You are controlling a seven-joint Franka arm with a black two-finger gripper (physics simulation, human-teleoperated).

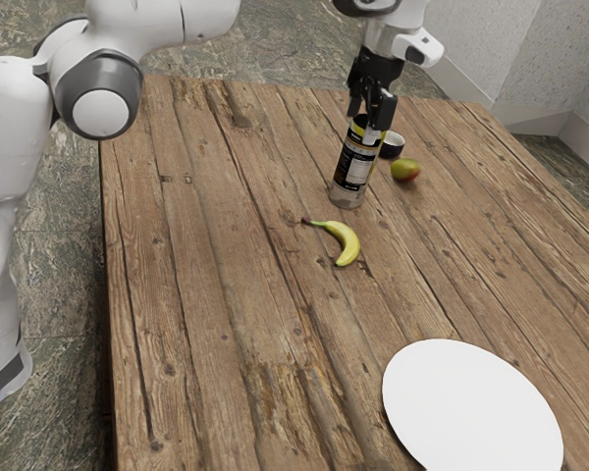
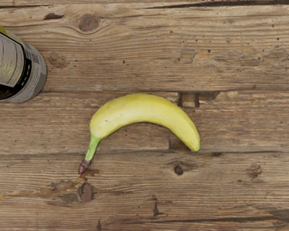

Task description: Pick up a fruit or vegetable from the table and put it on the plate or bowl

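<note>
Yellow curved banana (image 1: pixel 346 240) lies on the wooden plank worktop (image 1: pixel 226 324), at eleven o'clock from the round white plate (image 1: pixel 471 407); the black end effector (image 1: pixel 371 120) hangs overhead, released and empty.

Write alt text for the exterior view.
A yellow banana lies on the middle of a weathered wooden table, with a white plate nearer the camera toward the exterior view's right. The black gripper hangs open above, overlapping a labelled bottle; a red-green fruit sits beside it.

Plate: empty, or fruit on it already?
Empty. The plate is bare white; the banana lies on the table, well apart from it.
</note>
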